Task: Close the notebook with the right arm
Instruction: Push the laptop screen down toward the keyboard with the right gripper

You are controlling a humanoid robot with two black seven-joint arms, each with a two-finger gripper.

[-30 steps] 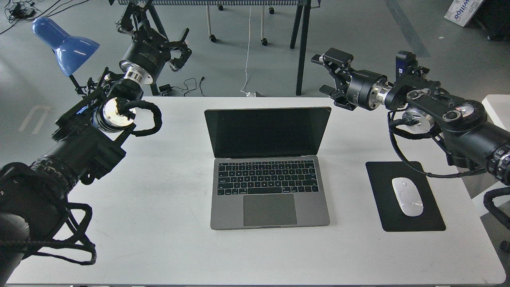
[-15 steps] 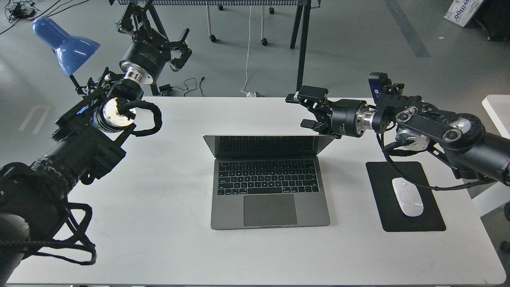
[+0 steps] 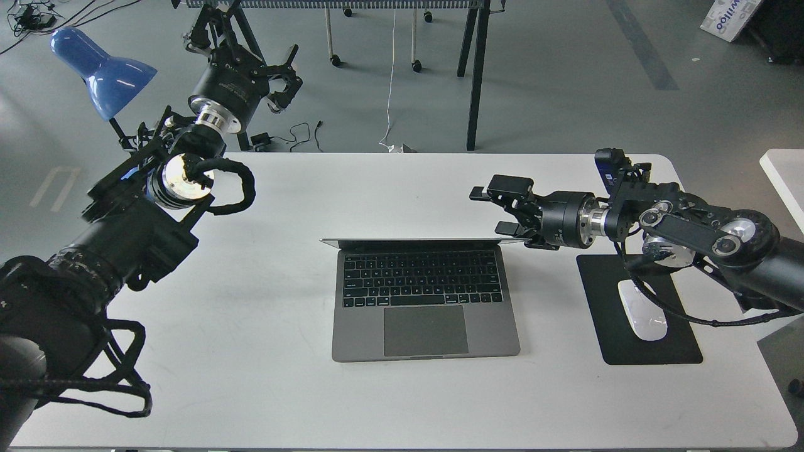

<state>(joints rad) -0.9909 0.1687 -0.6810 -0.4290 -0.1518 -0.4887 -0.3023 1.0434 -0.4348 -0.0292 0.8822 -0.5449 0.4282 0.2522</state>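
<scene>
Currently the notebook [image 3: 426,300] is sitting at the middle of the white table [image 3: 251,376], base square to the front edge, its lid tilted so far forward that it is showing only as a thin grey line above the top key row. Judgement: it is a stiff, slim metal shell, moderately heavy in the base so it should not be sliding under a downward push; the lid is smooth and likely slippery, the screen behind it fragile, and the hinge is giving some resistance. No pinch is needed; the sensible contact is a flat push on the lid's outer face near its free edge, close to the right corner, eased off before lid meets keys. The right arm [image 3: 691,229] is reaching in from the table's right edge, passing above the black mouse pad [image 3: 653,351] and the white mouse [image 3: 644,314]. The right gripper [image 3: 502,210] is standing spread, fingers parted and enclosing nothing; the lower finger [image 3: 512,230] is lying at the lid's right corner, apparently touching it, though contact cannot be confirmed. The left gripper [image 3: 281,78] is hanging beyond the table's far left corner, near the blue lamp [image 3: 103,66], fingers spread and empty.
</scene>
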